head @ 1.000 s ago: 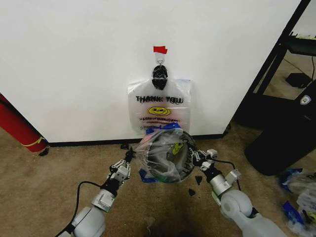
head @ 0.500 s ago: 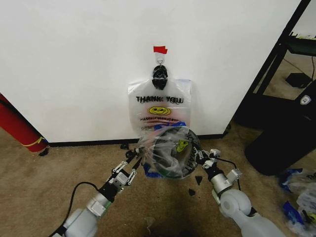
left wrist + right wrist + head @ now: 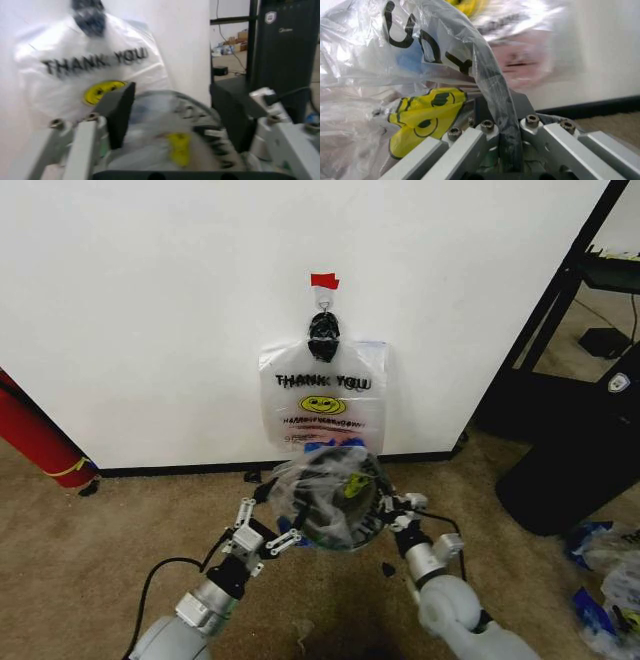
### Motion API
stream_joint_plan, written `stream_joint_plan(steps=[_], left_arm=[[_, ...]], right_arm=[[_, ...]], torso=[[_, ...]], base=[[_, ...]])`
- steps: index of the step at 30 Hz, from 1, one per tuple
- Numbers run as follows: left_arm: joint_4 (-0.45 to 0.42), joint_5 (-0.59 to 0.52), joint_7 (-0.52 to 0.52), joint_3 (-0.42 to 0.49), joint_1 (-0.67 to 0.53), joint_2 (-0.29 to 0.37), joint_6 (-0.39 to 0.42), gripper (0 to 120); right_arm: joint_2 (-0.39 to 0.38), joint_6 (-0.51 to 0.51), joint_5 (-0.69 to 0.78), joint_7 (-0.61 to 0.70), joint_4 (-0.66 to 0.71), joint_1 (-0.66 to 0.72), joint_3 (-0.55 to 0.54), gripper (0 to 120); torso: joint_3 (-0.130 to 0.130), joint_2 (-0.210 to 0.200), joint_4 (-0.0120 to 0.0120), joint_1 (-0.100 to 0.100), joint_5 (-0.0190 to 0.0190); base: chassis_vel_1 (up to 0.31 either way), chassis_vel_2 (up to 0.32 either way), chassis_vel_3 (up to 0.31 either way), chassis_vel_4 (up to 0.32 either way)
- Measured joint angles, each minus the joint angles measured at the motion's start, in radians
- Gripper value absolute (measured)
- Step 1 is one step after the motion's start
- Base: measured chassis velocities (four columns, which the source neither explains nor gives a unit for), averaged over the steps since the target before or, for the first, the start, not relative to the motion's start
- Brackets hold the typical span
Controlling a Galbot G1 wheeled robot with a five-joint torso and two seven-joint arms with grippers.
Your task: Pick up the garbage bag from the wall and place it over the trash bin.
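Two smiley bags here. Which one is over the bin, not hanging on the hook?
The crumpled bag stretched over the black bin, between the left gripper and the right gripper. The flat bag with knotted black handles hangs on the wall.

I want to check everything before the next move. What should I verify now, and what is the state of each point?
1. The garbage bag is over the trash bin: ok, plastic covers the rim.
2. The left gripper is open: ok, it sits beside the bin with its fingers apart.
3. The right gripper is at the bin's rim: ok. How firmly it holds: cannot tell.
4. The bin stands flat on the carpet: cannot tell, its base is hidden.
5. The second smiley bag hangs from the wall hook: ok.
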Motion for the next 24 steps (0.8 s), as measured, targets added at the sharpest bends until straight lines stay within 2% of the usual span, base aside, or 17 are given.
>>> stream_joint_plan(steps=[4,7,10,16,24], left_arm=[[0.001,-0.005,-0.02,0.043,-0.01,-0.025,0.054,46],[0.008,-0.005,-0.058,0.077,-0.013,-0.054,0.12,31],[0.016,-0.001,-0.087,0.092,-0.019,-0.076,0.157,25],[0.041,0.025,-0.243,0.11,-0.056,-0.134,0.305,0],[0.074,0.037,-0.336,0.119,-0.079,-0.198,0.408,0]], right_arm=[[0.017,0.004,-0.053,0.034,0.021,0.006,-0.041,0],[0.03,0.013,-0.103,0.065,0.026,0.006,-0.066,0],[0.035,0.03,-0.137,0.064,0.02,0.005,-0.073,0],[0.038,0.071,-0.213,0.038,0.009,-0.006,-0.072,0],[0.044,0.119,-0.28,0.004,-0.003,-0.016,-0.064,0]], torso=[[0.0,0.0,0.0,0.0,0.0],[0.0,0.0,0.0,0.0,0.0],[0.0,0.0,0.0,0.0,0.0],[0.0,0.0,-0.0001,0.0,0.0001],[0.0,0.0,-0.0001,0.0,0.0001]], base=[[0.0,0.0,0.0,0.0],[0.0,0.0,0.0,0.0],[0.0,0.0,0.0,0.0],[0.0,0.0,0.0,0.0],[0.0,0.0,0.0,0.0]])
